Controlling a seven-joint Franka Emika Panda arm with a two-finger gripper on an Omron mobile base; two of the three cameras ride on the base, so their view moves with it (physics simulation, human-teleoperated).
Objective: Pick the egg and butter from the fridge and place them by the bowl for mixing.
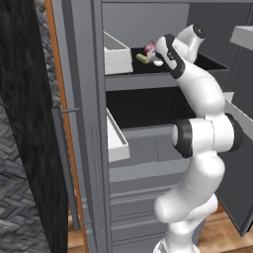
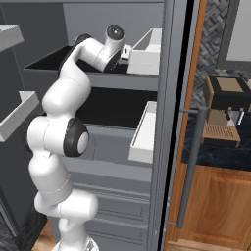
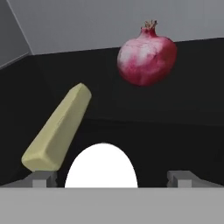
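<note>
On the black upper shelf (image 1: 207, 62) of the open grey fridge (image 1: 94, 123) lies the white egg (image 3: 101, 168), low between my two finger tips. My gripper (image 3: 111, 179) is open, its tips (image 3: 43, 178) standing a little apart from the egg on either side. The pale yellow butter stick (image 3: 57, 131) lies just left of the egg, angled away; from the left base it shows as a small yellow bar (image 1: 142, 58) beside my hand (image 1: 163, 52). From the right base the hand (image 2: 115, 49) reaches onto the same shelf. The bowl is out of view.
A dark red round fruit (image 3: 146, 54) sits behind the egg, to the right. White door bins (image 1: 116, 57) (image 2: 147, 127) flank the shelves, and a second black shelf (image 1: 148, 106) lies below. A coffee machine (image 2: 225, 110) stands on the counter over wooden cabinets (image 2: 215, 206).
</note>
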